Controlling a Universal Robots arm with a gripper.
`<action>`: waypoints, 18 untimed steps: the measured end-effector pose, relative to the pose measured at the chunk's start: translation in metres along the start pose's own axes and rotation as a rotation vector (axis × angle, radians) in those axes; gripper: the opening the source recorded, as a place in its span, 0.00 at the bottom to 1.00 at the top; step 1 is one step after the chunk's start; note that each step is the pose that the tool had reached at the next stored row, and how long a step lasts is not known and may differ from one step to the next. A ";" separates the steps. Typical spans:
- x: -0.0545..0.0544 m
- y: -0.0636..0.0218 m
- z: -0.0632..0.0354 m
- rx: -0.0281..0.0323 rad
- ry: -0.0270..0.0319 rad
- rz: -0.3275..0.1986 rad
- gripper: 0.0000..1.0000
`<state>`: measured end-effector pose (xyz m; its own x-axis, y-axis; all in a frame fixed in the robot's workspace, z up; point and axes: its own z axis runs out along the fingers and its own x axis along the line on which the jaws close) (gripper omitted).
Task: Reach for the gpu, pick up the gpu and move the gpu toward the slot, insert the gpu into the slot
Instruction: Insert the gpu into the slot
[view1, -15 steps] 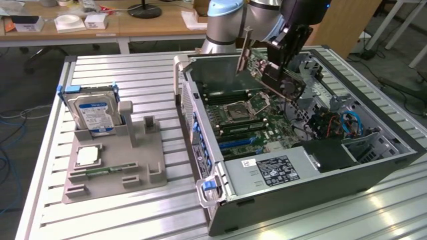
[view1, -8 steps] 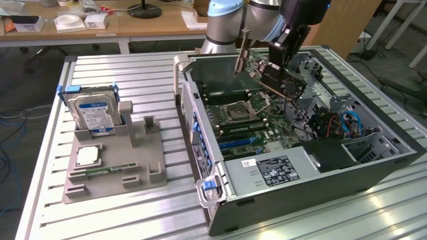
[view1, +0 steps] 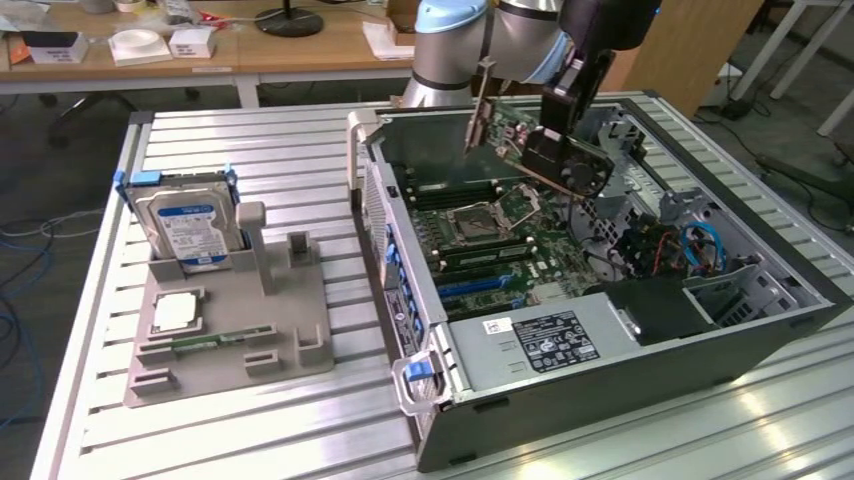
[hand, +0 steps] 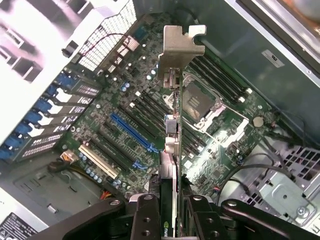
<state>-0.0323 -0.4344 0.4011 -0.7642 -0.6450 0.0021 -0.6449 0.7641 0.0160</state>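
Observation:
My gripper (view1: 558, 128) is shut on the gpu (view1: 567, 165), which hangs tilted in the air over the open computer case (view1: 601, 350). Its silver end bracket (view1: 474, 125) points toward the case's rear wall. In the wrist view the gpu (hand: 172, 165) is seen edge-on between my two fingers (hand: 145, 220), and its bracket (hand: 180, 45) sticks out ahead of my gripper (hand: 174, 220). Below it lies the motherboard with a long blue slot (hand: 131, 131), also visible as the blue slot (view1: 474, 287) in the exterior view. The card is well above the board and touches nothing.
A grey fixture (view1: 227, 330) on the exterior view's left holds a blue-labelled hard drive (view1: 194, 225), a processor chip (view1: 178, 312) and a small memory stick (view1: 214, 342). Inside the case are the CPU socket (view1: 481, 215), cables (view1: 694, 245) and the power supply (view1: 561, 340).

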 end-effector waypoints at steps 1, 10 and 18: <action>0.000 0.0000 0.0000 0.0000 0.0001 -0.010 0.26; 0.002 0.0005 0.0005 -0.0003 0.0010 -0.084 0.26; 0.003 0.0011 0.0013 -0.0002 0.0022 -0.166 0.26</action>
<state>-0.0357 -0.4358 0.3998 -0.6473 -0.7622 0.0016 -0.7621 0.6472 0.0165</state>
